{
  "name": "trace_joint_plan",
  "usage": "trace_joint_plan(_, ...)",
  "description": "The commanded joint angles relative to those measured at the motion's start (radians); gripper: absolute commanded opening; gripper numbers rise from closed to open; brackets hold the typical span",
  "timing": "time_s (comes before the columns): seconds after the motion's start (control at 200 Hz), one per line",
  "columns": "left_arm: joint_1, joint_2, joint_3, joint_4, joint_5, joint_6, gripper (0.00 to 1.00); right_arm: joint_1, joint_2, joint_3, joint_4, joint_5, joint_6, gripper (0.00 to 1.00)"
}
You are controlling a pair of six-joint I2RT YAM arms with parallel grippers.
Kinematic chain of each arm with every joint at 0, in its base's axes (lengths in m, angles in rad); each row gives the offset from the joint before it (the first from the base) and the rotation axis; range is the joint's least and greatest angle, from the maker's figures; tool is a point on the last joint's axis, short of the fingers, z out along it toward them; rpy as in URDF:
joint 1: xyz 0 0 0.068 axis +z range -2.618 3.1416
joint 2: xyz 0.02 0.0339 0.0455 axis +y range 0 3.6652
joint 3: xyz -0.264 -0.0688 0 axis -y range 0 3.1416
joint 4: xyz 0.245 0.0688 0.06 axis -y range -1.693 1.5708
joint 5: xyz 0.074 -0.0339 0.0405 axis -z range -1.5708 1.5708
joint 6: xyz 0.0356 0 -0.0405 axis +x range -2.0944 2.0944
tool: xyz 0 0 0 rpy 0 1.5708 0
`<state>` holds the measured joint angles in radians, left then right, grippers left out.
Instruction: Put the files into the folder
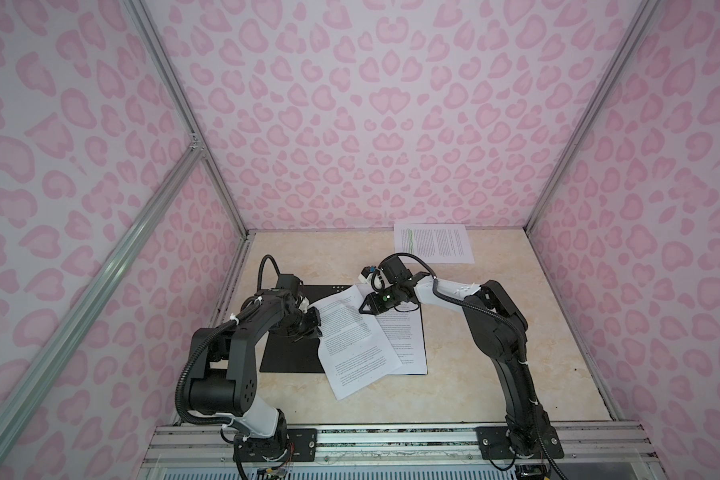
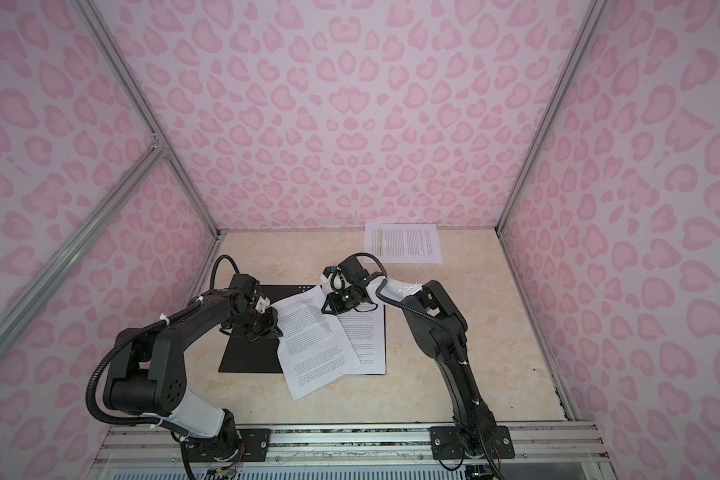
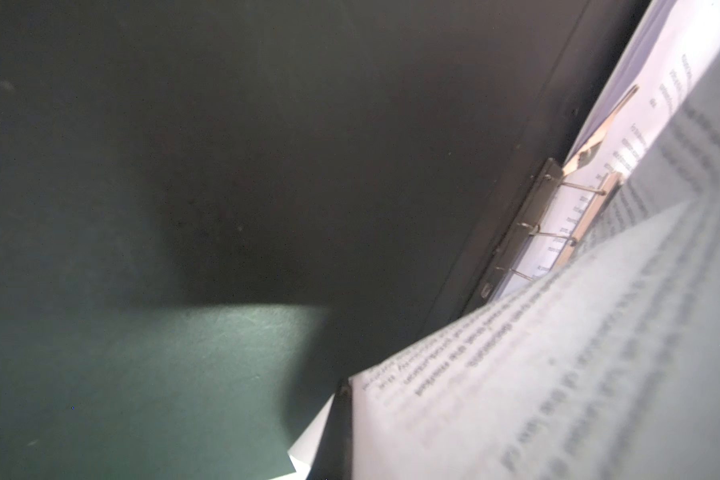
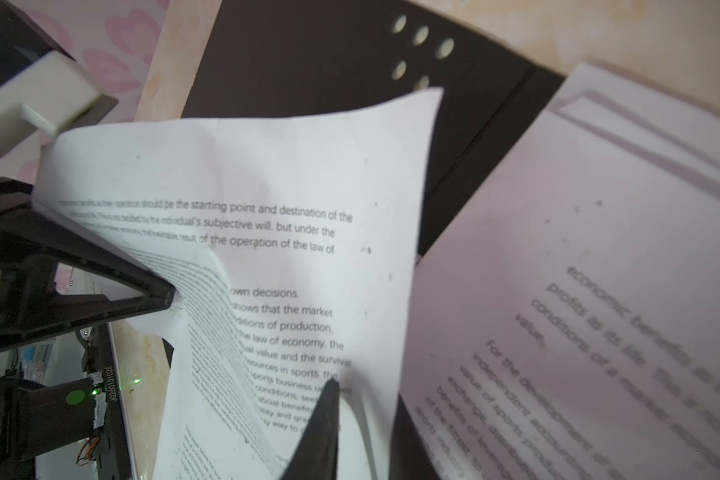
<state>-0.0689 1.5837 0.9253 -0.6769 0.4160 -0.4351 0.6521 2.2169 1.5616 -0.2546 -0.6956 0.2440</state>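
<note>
Loose sheet [image 1: 354,340] sits crooked across the open folder [image 1: 287,357], with the left end effector [image 1: 313,320] pinching its edge, probably to square it up. Can't tell if the right end effector [image 1: 363,308], touching its far corner, is clamped.

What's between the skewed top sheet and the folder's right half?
A flat printed sheet, lying in the folder under the skewed sheet; both top views show it.

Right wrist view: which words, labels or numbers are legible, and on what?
"the starting point and destination of the": lifted sheet.
"shows that the market": same sheet.
"economic benefits": flat sheet in the folder.
"JG260131025": white sticker on the left arm.
Lines by the lifted sheet's crease: too small.
Flat sheet's lower lines: blurred.
</note>
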Motion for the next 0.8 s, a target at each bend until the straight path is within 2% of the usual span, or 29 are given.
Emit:
trace_joint_plan(0.0,0.007,-0.02,-0.005,0.01,0.017,-0.001,0.03,-0.001,-0.001,-0.004,0.002,-0.024,0.008,0.07)
trace_joint_plan(0.09,0.014,-0.036,-0.007,0.019,0.031,-0.001,0.07,-0.005,-0.018,-0.016,0.001,-0.032,0.01,0.0)
trace_joint_plan(0.205,0.018,-0.084,-0.016,0.033,0.053,-0.004,0.25,-0.012,-0.062,-0.043,0.008,-0.056,0.02,0.0)
trace_joint_plan(0.235,0.018,-0.103,-0.017,0.039,0.056,-0.008,0.34,-0.015,-0.079,-0.055,0.01,-0.063,0.022,0.0)
trace_joint_plan(0.29,0.018,-0.154,-0.021,0.054,0.066,-0.015,0.6,-0.024,-0.117,-0.067,0.022,-0.072,0.032,0.0)
trace_joint_plan(0.32,0.019,-0.188,-0.027,0.064,0.067,-0.021,0.77,-0.031,-0.143,-0.108,0.031,-0.078,0.039,0.0)
trace_joint_plan(0.35,0.018,-0.226,-0.03,0.069,0.064,-0.028,1.0,-0.037,-0.172,-0.131,0.042,-0.082,0.05,0.0)
trace_joint_plan(0.51,0.018,-0.471,-0.039,0.07,0.006,-0.083,0.97,-0.112,-0.348,-0.283,0.141,-0.061,0.176,0.0)
trace_joint_plan(0.66,0.018,-0.681,-0.036,0.018,0.003,-0.062,0.97,-0.236,-0.483,-0.485,0.279,-0.044,0.339,0.0)
trace_joint_plan(0.795,0.017,-0.803,-0.111,0.025,0.035,-0.007,0.97,-0.292,-0.537,-0.571,0.265,0.006,0.304,0.0)
